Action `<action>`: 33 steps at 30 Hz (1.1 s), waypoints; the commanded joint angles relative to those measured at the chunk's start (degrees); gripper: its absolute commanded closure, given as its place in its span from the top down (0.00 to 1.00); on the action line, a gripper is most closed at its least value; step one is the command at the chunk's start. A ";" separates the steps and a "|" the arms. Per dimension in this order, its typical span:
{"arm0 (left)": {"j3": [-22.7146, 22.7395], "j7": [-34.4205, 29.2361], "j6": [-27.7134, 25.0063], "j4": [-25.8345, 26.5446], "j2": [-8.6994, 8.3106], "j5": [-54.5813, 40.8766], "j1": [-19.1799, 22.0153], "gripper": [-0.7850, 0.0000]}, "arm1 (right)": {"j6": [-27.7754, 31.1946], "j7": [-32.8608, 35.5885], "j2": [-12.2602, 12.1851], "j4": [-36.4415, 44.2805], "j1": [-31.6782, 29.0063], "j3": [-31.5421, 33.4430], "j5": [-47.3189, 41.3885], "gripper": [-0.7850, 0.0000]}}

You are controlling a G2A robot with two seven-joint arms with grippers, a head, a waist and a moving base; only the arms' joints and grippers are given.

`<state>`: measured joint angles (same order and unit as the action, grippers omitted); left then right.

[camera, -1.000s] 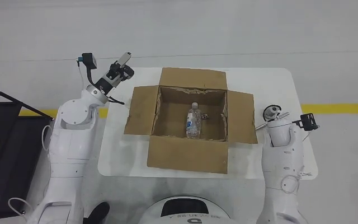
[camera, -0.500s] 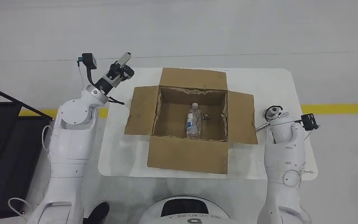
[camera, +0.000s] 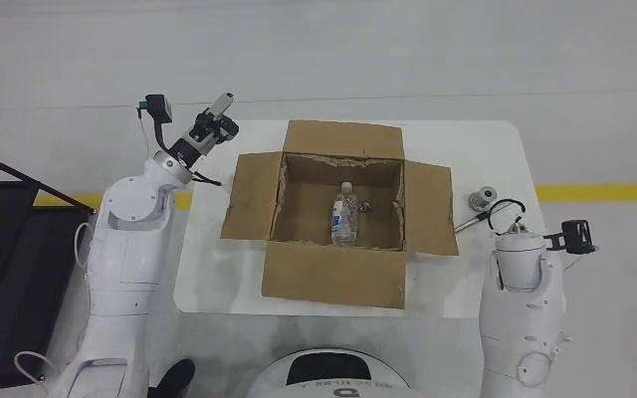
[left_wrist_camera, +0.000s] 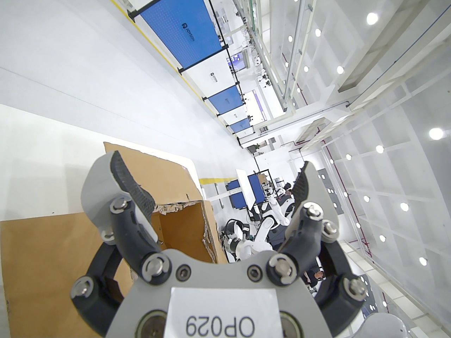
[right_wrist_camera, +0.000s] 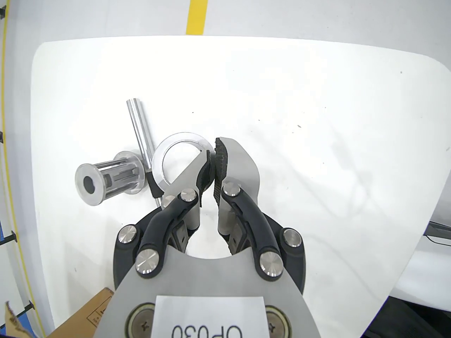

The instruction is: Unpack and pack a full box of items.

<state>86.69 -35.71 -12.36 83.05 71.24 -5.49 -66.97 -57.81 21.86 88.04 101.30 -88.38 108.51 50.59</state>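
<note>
- The open brown cardboard box point(camera: 333, 276) sits mid-desk with all four flaps folded out; every position below is given relative to it.
- Inside the box, a clear plastic bottle point(camera: 342, 217) lies on its side on the floor. A small item just beside it is too small to identify.
- Outside the box, past its right flap, three bare-metal parts lie close together on the white desk point(right_wrist_camera: 317, 107): a flat steel ring point(right_wrist_camera: 183, 138), a polished slim rod point(right_wrist_camera: 140, 128) and a flanged slotted cylinder point(right_wrist_camera: 107, 179).
- The left tool point(left_wrist_camera: 211, 170) hangs above the box's far-left corner, fingers spread wide, carrying nothing.
- The right tool point(right_wrist_camera: 215, 149) is held high over the metal parts, clenched tip to tip; it appears to grip nothing.
- Handling judgement, bottle: light, smooth and likely to dent. A hold across mid-body with moderate force is advised.
- Handling judgement, metal parts: stiff, dense for their size and slippery. The rod and cylinder may roll if nudged, so each should be pinched across its diameter. The ring lies flat and offers little edge, so a pinch across its rim is the likeliest purchase.
</note>
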 commanded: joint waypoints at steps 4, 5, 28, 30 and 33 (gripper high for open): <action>0.00 0.00 0.01 -0.02 0.00 -0.04 0.01 1.00 | 3.12 -4.26 1.00 10.09 -5.54 -0.37 -6.00 0.00; 0.00 0.00 0.01 -0.02 0.00 -0.04 0.01 1.00 | 4.95 -5.18 1.28 13.27 -7.12 -0.77 -7.98 0.00; 0.00 0.00 0.01 -0.02 0.00 -0.04 0.01 1.00 | 31.62 2.51 1.47 26.71 -14.02 -34.64 7.63 0.00; 0.00 0.00 0.01 -0.02 0.00 -0.04 0.01 1.00 | 31.62 2.51 1.47 26.71 -14.02 -34.64 7.63 0.00; 0.00 0.00 0.01 -0.02 0.00 -0.04 0.01 1.00 | 31.62 2.51 1.47 26.71 -14.02 -34.64 7.63 0.00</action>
<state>86.69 -35.71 -12.36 83.05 71.24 -5.49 -66.97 -26.20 24.38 89.51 128.00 -102.39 73.86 58.23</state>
